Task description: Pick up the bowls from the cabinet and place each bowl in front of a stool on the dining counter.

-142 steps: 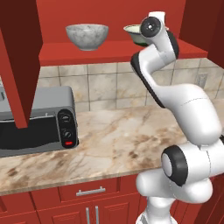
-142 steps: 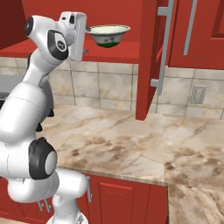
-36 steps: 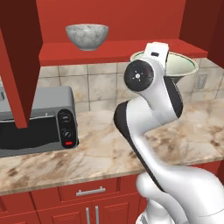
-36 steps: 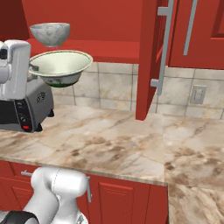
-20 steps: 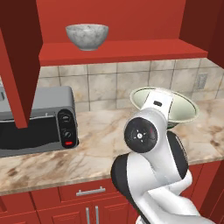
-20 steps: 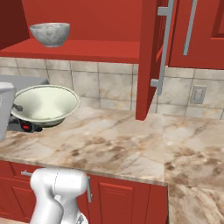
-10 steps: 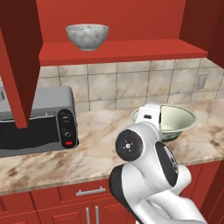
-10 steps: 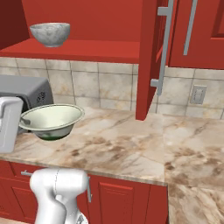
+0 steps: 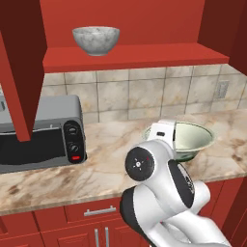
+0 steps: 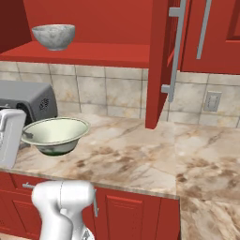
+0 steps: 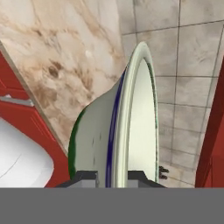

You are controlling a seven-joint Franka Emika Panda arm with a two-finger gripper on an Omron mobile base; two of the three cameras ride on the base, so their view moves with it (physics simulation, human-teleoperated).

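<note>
The wide cream bowl with a dark green base (image 9: 188,140) hangs just above the wall counter, and my gripper (image 11: 113,176) is shut on its rim. In the hand view the rim runs between the two fingertips (image 11: 85,176), with the bowl (image 11: 118,131) seen edge-on. The right base view has the bowl (image 10: 56,134) at the left, gripped at its near-left rim by the gripper (image 10: 27,136). The grey-white marbled bowl (image 9: 95,39) (image 10: 54,36) stands on the red cabinet shelf (image 9: 154,55). The stools and dining counter are out of view.
A grey toaster oven (image 9: 41,132) (image 10: 26,98) stands on the wall counter (image 10: 136,159) left of the held bowl. An open red cabinet door (image 10: 161,61) hangs down to the right, another (image 9: 21,67) to the left. A wall outlet (image 10: 213,101) sits on the tiles.
The arm has brought the cream bowl down from shelf height to just above the wall counter, still gripped by its rim. The marbled bowl has stayed on the shelf.
</note>
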